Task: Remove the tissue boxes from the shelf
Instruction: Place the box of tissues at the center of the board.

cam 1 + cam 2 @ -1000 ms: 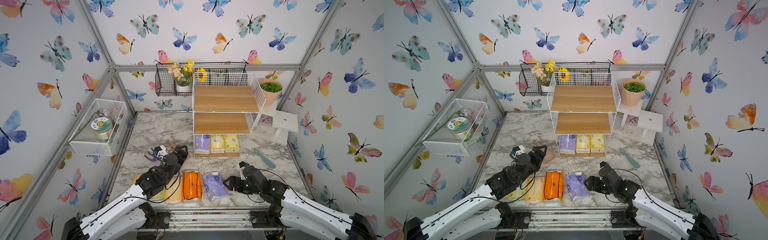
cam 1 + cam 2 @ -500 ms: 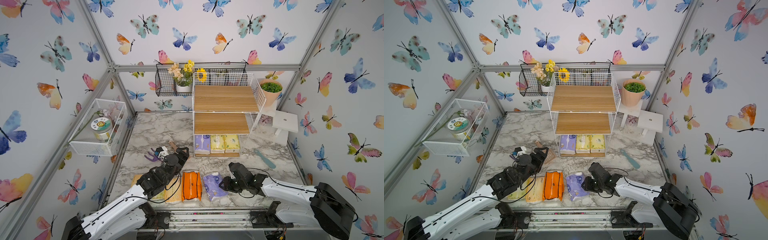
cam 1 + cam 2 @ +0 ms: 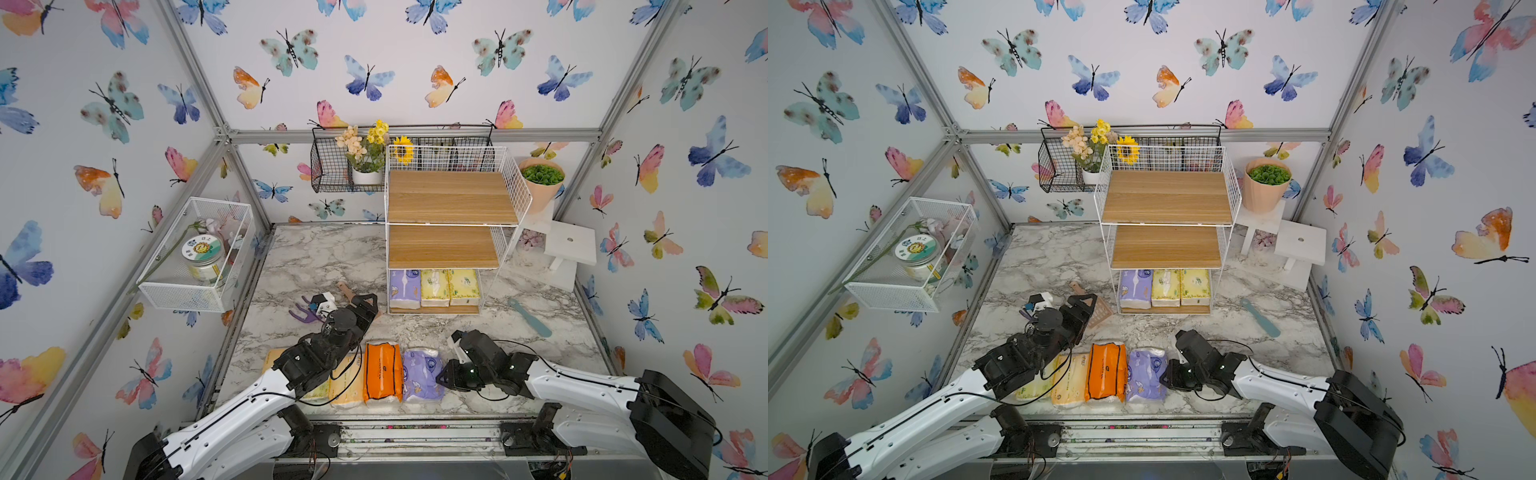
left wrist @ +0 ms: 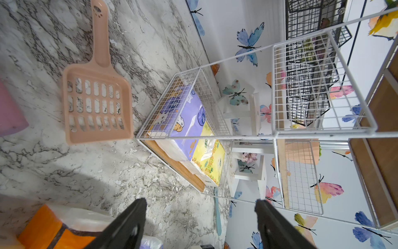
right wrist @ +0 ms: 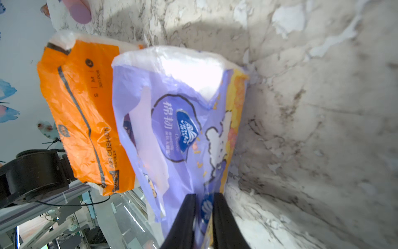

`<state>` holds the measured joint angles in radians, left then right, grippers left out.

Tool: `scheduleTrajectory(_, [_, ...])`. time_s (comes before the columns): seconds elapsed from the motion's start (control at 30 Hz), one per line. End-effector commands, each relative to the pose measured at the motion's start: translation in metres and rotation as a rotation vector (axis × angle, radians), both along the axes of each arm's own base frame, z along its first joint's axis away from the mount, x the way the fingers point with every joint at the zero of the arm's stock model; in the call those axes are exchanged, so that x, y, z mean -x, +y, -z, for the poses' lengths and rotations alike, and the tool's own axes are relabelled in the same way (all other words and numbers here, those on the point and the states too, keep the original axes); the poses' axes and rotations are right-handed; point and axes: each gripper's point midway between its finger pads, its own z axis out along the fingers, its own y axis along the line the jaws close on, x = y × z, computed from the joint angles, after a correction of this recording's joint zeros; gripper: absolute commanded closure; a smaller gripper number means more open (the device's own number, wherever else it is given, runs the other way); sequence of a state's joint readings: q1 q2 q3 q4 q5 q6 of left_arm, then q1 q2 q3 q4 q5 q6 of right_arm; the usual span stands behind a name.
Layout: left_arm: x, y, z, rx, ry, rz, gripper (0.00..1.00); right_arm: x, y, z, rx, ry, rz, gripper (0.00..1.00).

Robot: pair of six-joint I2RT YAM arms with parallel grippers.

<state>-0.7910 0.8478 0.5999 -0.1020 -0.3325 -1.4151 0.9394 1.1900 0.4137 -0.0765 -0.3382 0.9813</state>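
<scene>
Counter: marble, with packs in two groups.

Shelf, back centre. The top and middle boards are bare. The bottom tier holds the shelf lilac pack and two yellow packs, side by side.

The front row runs along the counter's near edge: yellow and peach packs, orange pack and front lilac pack, touching.

Left gripper: jaws spread wide and empty, facing the bottom tier.

Right gripper: jaws nearly together, pushing against the right side of the front lilac pack, which rests against the orange pack.

My read is that I am placing this pack, and three are left on the shelf. Next I back off. Then I send a gripper in low under the middle board for the shelf lilac pack. The wire sides leave little room.
</scene>
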Motion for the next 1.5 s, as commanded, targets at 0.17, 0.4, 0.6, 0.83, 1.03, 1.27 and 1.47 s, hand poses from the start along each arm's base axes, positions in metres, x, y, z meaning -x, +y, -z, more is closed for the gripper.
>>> scheduleTrajectory(0.17, [0.000, -0.004, 0.002, 0.003, -0.001, 0.030, 0.16, 0.013, 0.018, 0.004, 0.009, 0.015, -0.085, 0.89])
scheduleTrajectory(0.4, [0.000, -0.005, 0.003, 0.001, 0.001, 0.031, 0.16, 0.003, 0.026, 0.001, 0.047, -0.029, -0.113, 0.91])
scheduleTrajectory(0.6, [0.000, -0.004, 0.005, 0.003, 0.004, 0.031, 0.16, 0.001, 0.028, 0.002, 0.055, -0.029, -0.121, 0.79])
scheduleTrajectory(0.83, [0.000, 0.003, 0.009, 0.012, 0.019, 0.008, 0.16, -0.026, 0.006, -0.031, 0.085, -0.166, 0.054, 0.43])
scheduleTrajectory(1.03, [0.002, 0.001, 0.022, 0.035, 0.056, 0.012, 0.16, -0.066, 0.005, -0.067, -0.085, -0.244, 0.384, 0.36])
scheduleTrajectory(1.27, [0.005, 0.007, 0.025, 0.038, 0.069, -0.001, 0.16, -0.118, 0.039, -0.095, -0.299, -0.279, 0.631, 0.37])
scheduleTrajectory(1.47, [0.008, 0.022, 0.026, 0.038, 0.066, -0.036, 0.16, -0.142, 0.061, -0.086, -0.353, -0.228, 0.749, 0.32])
